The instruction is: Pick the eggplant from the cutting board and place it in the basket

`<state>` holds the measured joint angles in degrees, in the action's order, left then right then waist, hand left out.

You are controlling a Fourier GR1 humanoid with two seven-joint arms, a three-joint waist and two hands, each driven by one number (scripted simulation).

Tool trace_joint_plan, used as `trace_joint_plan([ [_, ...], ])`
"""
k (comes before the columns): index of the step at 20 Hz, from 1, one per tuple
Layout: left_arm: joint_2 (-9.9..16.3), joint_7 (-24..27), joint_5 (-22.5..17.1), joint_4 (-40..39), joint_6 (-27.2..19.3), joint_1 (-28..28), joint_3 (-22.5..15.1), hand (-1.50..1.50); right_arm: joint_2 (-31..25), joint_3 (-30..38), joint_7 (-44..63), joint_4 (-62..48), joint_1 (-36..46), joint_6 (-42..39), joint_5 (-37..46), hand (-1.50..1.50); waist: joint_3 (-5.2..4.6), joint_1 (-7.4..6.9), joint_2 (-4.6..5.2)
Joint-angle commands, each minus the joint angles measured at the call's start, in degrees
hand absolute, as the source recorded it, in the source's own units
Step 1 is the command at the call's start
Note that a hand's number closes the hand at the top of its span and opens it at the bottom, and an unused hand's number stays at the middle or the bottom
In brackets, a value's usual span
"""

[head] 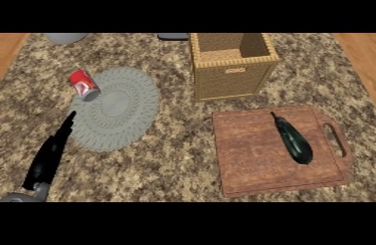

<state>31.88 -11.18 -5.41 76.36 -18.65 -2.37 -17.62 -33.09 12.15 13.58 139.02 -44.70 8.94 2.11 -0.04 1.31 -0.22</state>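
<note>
Head view of a speckled stone worktop point(176, 154), read from left to right. At the lower left, the left robot hand point(50, 157) enters from the bottom edge on its grey forearm; its black fingers are straight and held together, pointing up and slightly right, and it holds nothing. The fingertips reach the left rim of a round grey mat point(117, 109) that lies flat on the worktop. A red can point(84, 84) lies on its side at the mat's upper left edge, its silver end facing down and right. At the top left edge, part of a grey rounded object point(66, 37) shows; what it is cannot be told. A small dark object point(173, 36) sits at the top edge, just left of the basket.

Right of centre stands the basket point(231, 77), a square wicker box, open at the top. Just below it, and a little to the right, lies the wooden board point(249, 159), its handle slot at the right side. The eggplant point(292, 138) rests on the right half of the board, dark green and elongated, its thin stem end pointing up and left toward the basket, its thick end down and right, near the handle slot.

The eggplant lies well apart from the left robot hand, across the worktop to its right, with the mat's lower rim and bare worktop between them. The right robot hand does not appear in the view.
</note>
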Motion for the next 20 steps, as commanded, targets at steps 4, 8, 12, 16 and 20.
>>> trace_joint_plan([
  [4, -1.0, -5.0, 1.9, 2.5, 2.6, -3.6, 1.8, 0.0, 7.3, -1.3, -4.2, -8.7, 4.3, -3.5, 2.2, -1.5, 0.08, -0.98, 0.16],
  [8, -1.0, -0.4, 3.6, 3.6, 3.4, 2.7, 2.6, 0.0, 10.2, -2.4, -1.6, -12.6, 10.6, -3.1, 5.5, -1.5, 0.06, -1.56, 0.2],
  [12, -4.9, -1.1, 6.5, 2.3, 1.7, 1.5, 2.3, 0.0, 14.1, -4.7, -4.7, -17.9, 14.8, -2.6, 9.4, -1.5, 0.06, -1.49, 0.21],
  [16, -3.6, -2.4, 5.0, -1.0, 7.8, -2.4, 7.3, 0.0, 17.4, -3.9, -7.1, -19.3, 14.6, -3.4, 11.9, -1.5, 0.05, -1.05, 0.2],
  [20, -4.7, 0.9, 6.6, 1.0, 8.5, 2.3, 8.7, 0.0, 17.0, -1.5, -6.8, -22.8, 19.3, -5.2, 13.4, -1.5, 0.04, -1.26, 0.19],
])
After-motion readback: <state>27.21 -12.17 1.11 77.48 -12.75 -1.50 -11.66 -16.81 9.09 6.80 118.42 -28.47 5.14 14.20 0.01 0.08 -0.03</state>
